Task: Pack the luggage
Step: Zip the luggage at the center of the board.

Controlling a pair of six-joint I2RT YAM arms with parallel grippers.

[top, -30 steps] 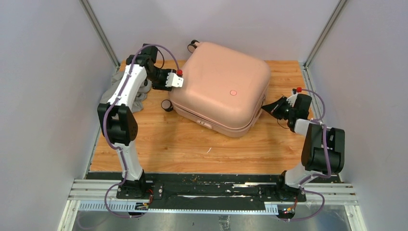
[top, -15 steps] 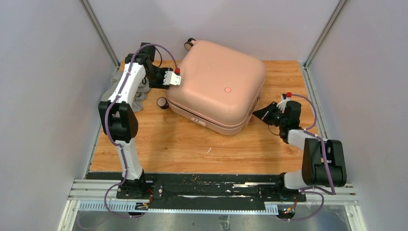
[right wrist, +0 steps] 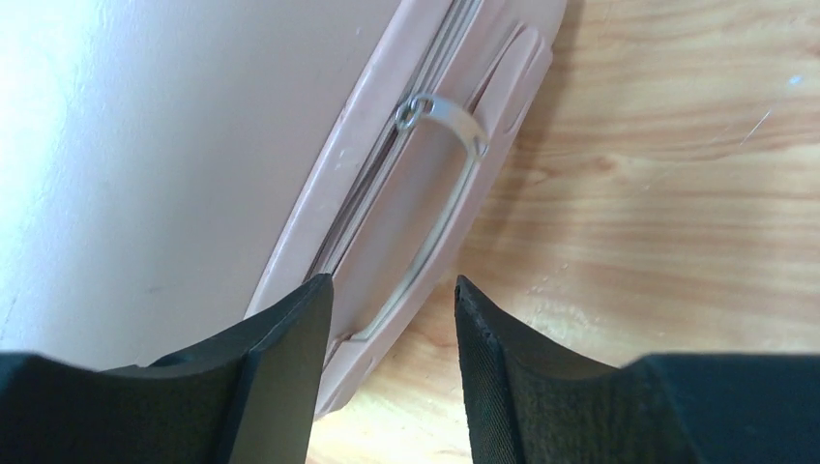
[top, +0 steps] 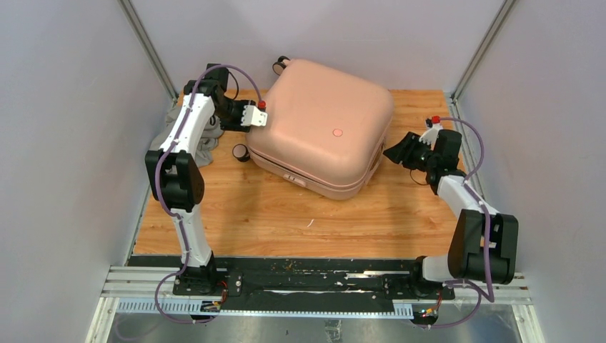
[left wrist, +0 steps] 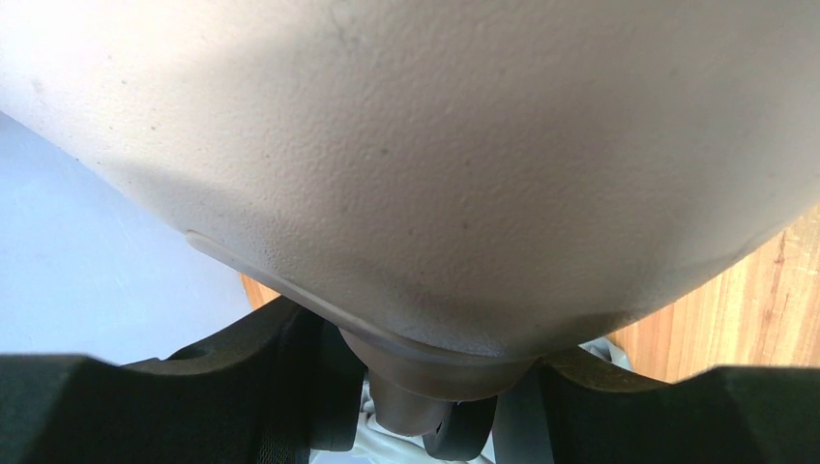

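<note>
Wood table (top: 271, 214), grey walls (top: 71, 107). Luggage (top: 321, 121), zipped; grey cloth (top: 207, 139) at left edge. Left gripper (top: 256, 120) jaws spread astride a wheel; right gripper (top: 394, 151) jaws spread beside zip pull (right wrist: 445, 121).

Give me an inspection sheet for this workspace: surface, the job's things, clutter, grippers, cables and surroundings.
Surface: wooden tabletop, bare in front of the arms.
Job's things: pale pink suitcase lying flat towards the back, lid down; zipper pull shows on its side seam.
Clutter: crumpled grey cloth at the left edge behind the left arm; small white speck near the front.
Grippers: left gripper straddles a suitcase wheel, grip unclear; right gripper open, empty, facing the zipper side.
Cables: purple cables loop along both arms, none snagged on the suitcase.
Surroundings: plain grey walls, metal frame posts.
</note>
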